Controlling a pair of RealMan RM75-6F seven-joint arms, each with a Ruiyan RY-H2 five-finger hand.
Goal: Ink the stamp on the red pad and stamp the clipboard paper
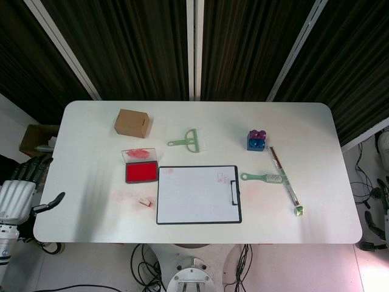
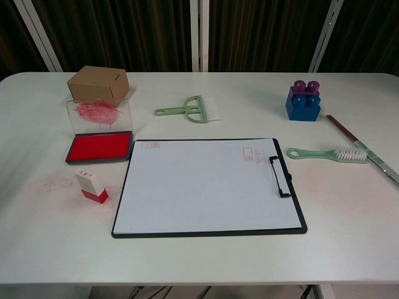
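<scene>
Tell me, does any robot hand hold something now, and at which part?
Nothing is held. The left robot hand is off the table edge, fingers apart and empty. The stamp stands alone by the clipboard. The right robot hand is off the table's right edge, also empty.

The left hand [image 1: 21, 182] hangs off the table's [image 1: 316, 225] left edge, well apart from everything on it. Nearest to it lies the stamp [image 2: 91, 185], tipped on its side, with the ink pad [image 2: 100, 147] just behind, lid upright. Past the pad sits a cardboard box [image 2: 98, 85]. Beyond the stamp, away from the hand, lies the clipboard [image 2: 209, 187], its clip on the far side. Behind it rests a small brush [image 2: 190, 111]. Farthest off lie a long-handled brush [image 2: 324, 153], toy blocks [image 2: 303, 99] and a stick [image 2: 365, 148].
</scene>
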